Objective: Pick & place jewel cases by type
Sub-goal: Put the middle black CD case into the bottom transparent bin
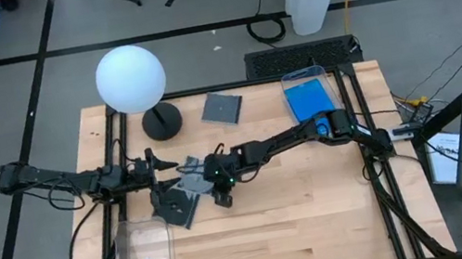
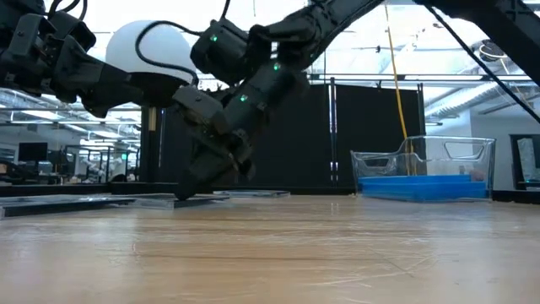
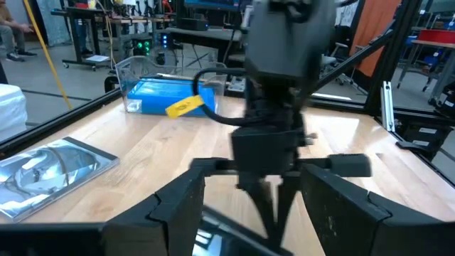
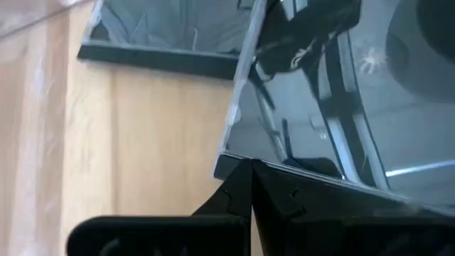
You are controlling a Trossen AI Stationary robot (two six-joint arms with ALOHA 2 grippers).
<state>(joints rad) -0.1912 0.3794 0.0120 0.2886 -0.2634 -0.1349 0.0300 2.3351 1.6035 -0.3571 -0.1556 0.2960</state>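
From above, the two dark arms meet near the middle of the pale wooden tabletop (image 1: 320,209), over a loose cluster of dark grey squarish jewel cases (image 1: 180,204); another grey case (image 1: 222,107) lies apart near the white globe lamp with a black base (image 1: 130,78), and the bright blue rectangular cases (image 1: 308,98) already sit in the clear plastic bin at the far right (image 1: 327,71). A second clear bin (image 1: 144,257) stands at the near left edge, apparently empty. So the step in hand looks like the grey cases — getting one free of the cluster. In the low view the right pincer (image 2: 202,181) points steeply down with its tips at the edge of a flat case on the wood. The left wrist view shows the left pincer (image 3: 252,206) spread wide, holding nothing, facing the right arm's closed tips. The right wrist view shows those tips pressed together against a glossy case corner (image 4: 234,162) — touching, not clasping it. Next, I judge, the closed right tips must slide the case away from the other while the left pincer stays put.
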